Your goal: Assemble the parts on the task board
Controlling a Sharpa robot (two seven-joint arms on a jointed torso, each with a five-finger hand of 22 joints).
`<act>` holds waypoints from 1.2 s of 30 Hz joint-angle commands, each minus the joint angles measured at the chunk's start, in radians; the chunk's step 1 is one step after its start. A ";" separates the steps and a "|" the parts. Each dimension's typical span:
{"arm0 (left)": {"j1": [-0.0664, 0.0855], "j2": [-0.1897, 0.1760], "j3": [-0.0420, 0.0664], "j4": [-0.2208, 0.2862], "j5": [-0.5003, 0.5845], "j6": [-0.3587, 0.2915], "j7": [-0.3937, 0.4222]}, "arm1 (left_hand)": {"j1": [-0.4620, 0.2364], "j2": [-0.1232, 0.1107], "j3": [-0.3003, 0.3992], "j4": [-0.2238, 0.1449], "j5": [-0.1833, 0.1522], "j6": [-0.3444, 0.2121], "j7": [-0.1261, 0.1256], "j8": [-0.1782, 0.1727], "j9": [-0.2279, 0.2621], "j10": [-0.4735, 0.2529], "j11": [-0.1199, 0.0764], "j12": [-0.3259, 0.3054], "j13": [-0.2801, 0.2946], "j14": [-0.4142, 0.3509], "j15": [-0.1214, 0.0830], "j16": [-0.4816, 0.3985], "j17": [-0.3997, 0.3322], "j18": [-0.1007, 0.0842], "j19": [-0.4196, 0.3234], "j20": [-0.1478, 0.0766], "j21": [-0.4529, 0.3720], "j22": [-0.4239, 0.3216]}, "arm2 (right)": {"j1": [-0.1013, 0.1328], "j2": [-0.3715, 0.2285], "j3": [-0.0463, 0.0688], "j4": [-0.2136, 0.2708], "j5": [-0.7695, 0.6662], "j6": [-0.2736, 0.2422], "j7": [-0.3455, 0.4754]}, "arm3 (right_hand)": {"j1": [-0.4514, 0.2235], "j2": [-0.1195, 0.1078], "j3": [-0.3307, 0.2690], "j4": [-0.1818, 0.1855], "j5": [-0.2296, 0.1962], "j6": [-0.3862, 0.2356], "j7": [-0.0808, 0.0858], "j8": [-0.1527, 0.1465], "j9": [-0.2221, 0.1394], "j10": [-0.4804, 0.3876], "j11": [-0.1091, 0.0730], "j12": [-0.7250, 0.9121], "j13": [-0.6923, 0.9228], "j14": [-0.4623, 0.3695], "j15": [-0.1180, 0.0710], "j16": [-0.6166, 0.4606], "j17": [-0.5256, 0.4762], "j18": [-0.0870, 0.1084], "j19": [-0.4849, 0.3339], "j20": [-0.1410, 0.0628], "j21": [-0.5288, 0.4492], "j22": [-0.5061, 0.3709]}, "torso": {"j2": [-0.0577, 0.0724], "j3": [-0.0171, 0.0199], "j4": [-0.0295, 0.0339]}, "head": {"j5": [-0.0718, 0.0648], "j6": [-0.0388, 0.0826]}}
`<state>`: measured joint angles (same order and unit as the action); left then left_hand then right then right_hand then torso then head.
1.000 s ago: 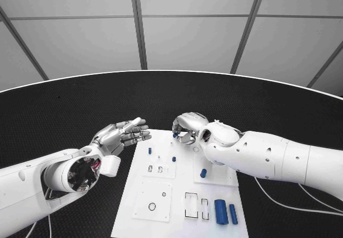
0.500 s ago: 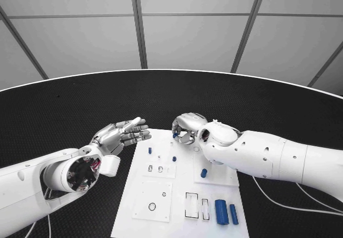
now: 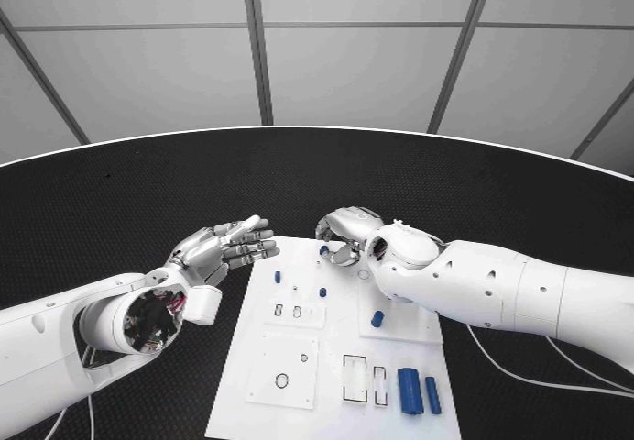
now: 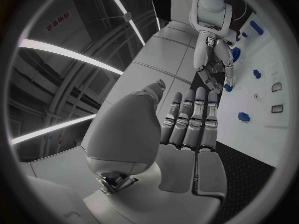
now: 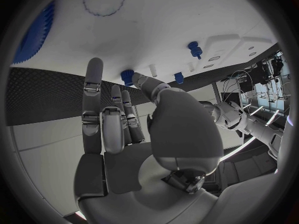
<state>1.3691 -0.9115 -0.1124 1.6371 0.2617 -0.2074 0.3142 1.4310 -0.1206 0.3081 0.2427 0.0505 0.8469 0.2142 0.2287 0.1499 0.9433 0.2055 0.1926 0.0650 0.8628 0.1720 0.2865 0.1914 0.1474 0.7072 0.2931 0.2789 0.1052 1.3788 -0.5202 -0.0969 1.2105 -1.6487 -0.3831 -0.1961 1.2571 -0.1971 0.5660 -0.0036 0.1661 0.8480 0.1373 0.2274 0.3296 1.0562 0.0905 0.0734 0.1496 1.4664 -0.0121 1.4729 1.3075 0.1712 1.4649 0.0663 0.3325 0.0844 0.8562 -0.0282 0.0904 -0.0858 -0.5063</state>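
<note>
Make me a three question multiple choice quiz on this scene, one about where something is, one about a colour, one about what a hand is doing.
1. Where do the two long blue parts lie on the board?
A. at its near right corner
B. at its far left corner
C. off it, on the table

2. What colour is the board?
A. black
B. white
C. blue

3. What is the left robot hand doing?
A. gripping a long part
B. pressing on the board
C. holding nothing, fingers out

Answers:
1 A, they lie side by side near the bottom right of the head view.
2 B, it stands out pale against the black table.
3 C, the left wrist view shows a bare palm.
</note>
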 commanded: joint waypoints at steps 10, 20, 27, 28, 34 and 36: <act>0.000 -0.001 0.000 -0.013 0.000 0.001 0.000 | 0.005 0.004 0.006 -0.006 0.000 -0.009 0.050 -0.005 -0.002 -0.003 0.002 -0.009 0.000 -0.010 0.000 -0.007 0.002 0.008 0.002 -0.003 -0.005 -0.002 | 0.000 -0.126 0.000 0.146 0.000 -0.031 -0.014 | 0.003 -0.017 -0.036 0.014 0.005 0.009 -0.019 -0.006 0.004 -0.003 -0.004 0.014 -0.003 0.059 0.004 -0.009 0.039 0.009 0.048 0.009 -0.011 -0.005 | -0.003 0.0058 -0.0033 | -0.001 0.002; 0.000 0.006 0.000 -0.035 0.000 0.008 -0.003 | 0.014 0.005 0.012 -0.014 0.000 -0.008 0.049 -0.005 -0.002 0.000 0.001 -0.012 0.000 -0.010 -0.001 -0.007 0.002 0.009 0.006 -0.003 -0.005 -0.002 | 0.000 -0.360 -0.002 0.326 0.086 -0.090 -0.048 | -0.062 -0.061 -0.055 0.092 -0.008 0.082 0.000 0.007 0.019 0.297 -0.042 0.162 0.066 0.079 -0.021 0.037 0.127 0.010 0.050 -0.005 -0.001 -0.004 | -0.018 0.0203 -0.0224 | -0.010 0.006; -0.001 0.020 0.000 -0.063 0.000 0.017 -0.005 | 0.027 0.011 0.025 -0.025 0.000 -0.008 0.048 -0.007 -0.003 0.002 0.001 -0.017 0.000 -0.009 -0.001 -0.007 0.003 0.010 0.009 -0.003 -0.004 -0.004 | 0.000 -0.440 -0.003 0.344 0.200 -0.066 -0.078 | 0.008 -0.045 -0.296 0.186 0.078 0.008 -0.007 0.063 0.065 0.307 -0.064 0.810 0.726 0.090 -0.039 0.069 0.190 0.004 0.051 -0.010 0.023 -0.006 | -0.024 0.0287 -0.0290 | -0.020 0.003; -0.001 0.021 0.000 -0.068 0.000 0.017 -0.005 | 0.027 0.011 0.025 -0.025 0.000 -0.008 0.048 -0.007 -0.003 0.002 0.001 -0.017 0.000 -0.009 -0.001 -0.007 0.003 0.010 0.009 -0.003 -0.004 -0.004 | 0.000 -0.445 -0.003 0.341 0.209 -0.061 -0.080 | 0.016 -0.040 -0.323 0.205 0.078 0.001 -0.020 0.074 0.071 0.319 -0.050 0.931 0.847 0.084 -0.041 0.057 0.161 0.009 0.052 -0.015 0.035 -0.003 | -0.024 0.0299 -0.0288 | -0.021 0.002; -0.001 0.022 -0.001 -0.076 0.000 0.019 -0.006 | 0.028 0.011 0.027 -0.026 0.000 -0.007 0.048 -0.007 -0.003 0.002 0.000 -0.017 0.000 -0.009 -0.001 -0.007 0.003 0.010 0.009 -0.003 -0.005 -0.004 | 0.000 -0.440 -0.003 0.319 0.236 -0.038 -0.087 | 0.084 -0.016 -0.430 0.286 0.089 -0.039 -0.010 0.111 0.090 0.400 -0.054 1.301 1.219 0.089 -0.036 0.066 0.180 0.013 0.053 -0.025 0.109 0.006 | -0.021 0.0273 -0.0274 | -0.022 -0.002; -0.001 0.021 -0.001 -0.075 0.000 0.020 -0.006 | 0.028 0.011 0.027 -0.026 0.000 -0.007 0.048 -0.007 -0.003 0.002 0.000 -0.017 0.000 -0.009 -0.001 -0.007 0.003 0.010 0.009 -0.003 -0.005 -0.004 | 0.000 -0.429 -0.003 0.305 0.241 -0.033 -0.087 | 0.102 -0.007 -0.450 0.293 0.089 -0.049 -0.008 0.122 0.093 0.420 -0.053 1.353 1.273 0.091 -0.034 0.069 0.188 0.014 0.054 -0.024 0.131 0.006 | -0.020 0.0253 -0.0259 | -0.023 -0.004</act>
<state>1.3684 -0.8898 -0.1129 1.5616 0.2617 -0.1878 0.3084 1.4503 -0.1111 0.3329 0.2179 0.0505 0.8434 0.2178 0.2287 0.1480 0.9434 0.2055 0.1800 0.0650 0.8591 0.1684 0.2818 0.1936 0.1473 0.7106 0.2897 0.2789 0.1026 1.3786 -0.9544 -0.1001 1.5218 -1.4094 -0.4178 -0.2830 1.3512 -0.2054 0.1236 0.2887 0.2508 0.8069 0.1286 0.3450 0.4218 1.4630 0.0374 1.4064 1.3073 1.4651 -0.0469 1.5368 1.3080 0.1712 1.4652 0.0441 0.4555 0.0890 0.8340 -0.0003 0.0626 -0.1075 -0.5081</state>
